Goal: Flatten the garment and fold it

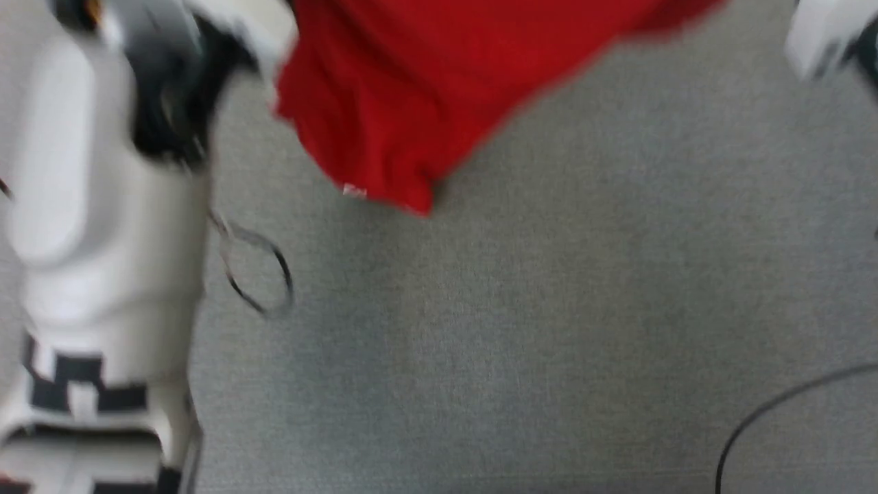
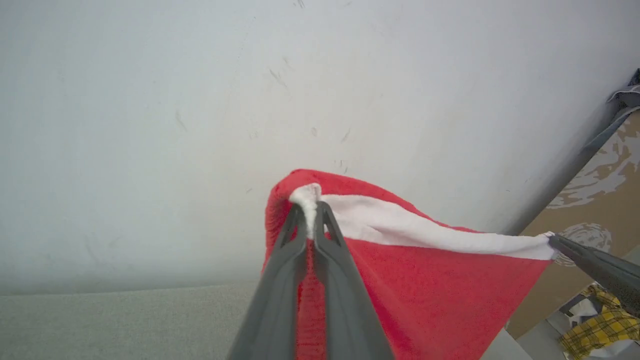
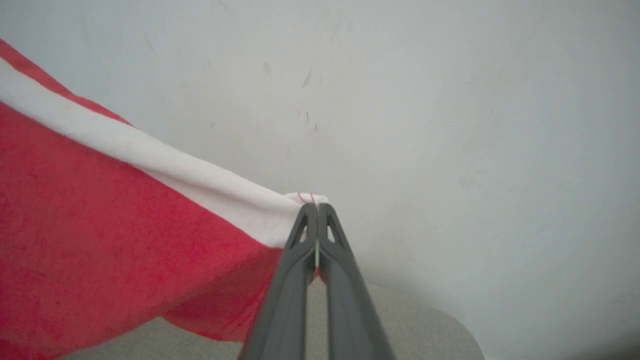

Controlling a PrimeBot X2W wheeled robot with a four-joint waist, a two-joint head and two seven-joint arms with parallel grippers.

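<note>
The bright red garment [image 1: 411, 89] hangs in the air above the grey surface, stretched between both arms. In the left wrist view my left gripper [image 2: 310, 206] is shut on one corner of the garment's [image 2: 425, 290] white band. The right gripper's dark finger [image 2: 595, 265] reaches the band's other end there. In the right wrist view my right gripper [image 3: 314, 206] is shut on that corner of the garment [image 3: 100, 240], whose white band runs off to the upper left. The lower hem hangs loose and creased.
Grey fabric-covered surface [image 1: 549, 309] lies below. My pale left forearm [image 1: 103, 240] stands at the left, with a thin cable loop [image 1: 254, 274] beside it. A dark cable [image 1: 768, 412] curves at lower right. A white wall [image 2: 250, 100] is behind; yellow checked cloth [image 2: 595, 325] lies farther off.
</note>
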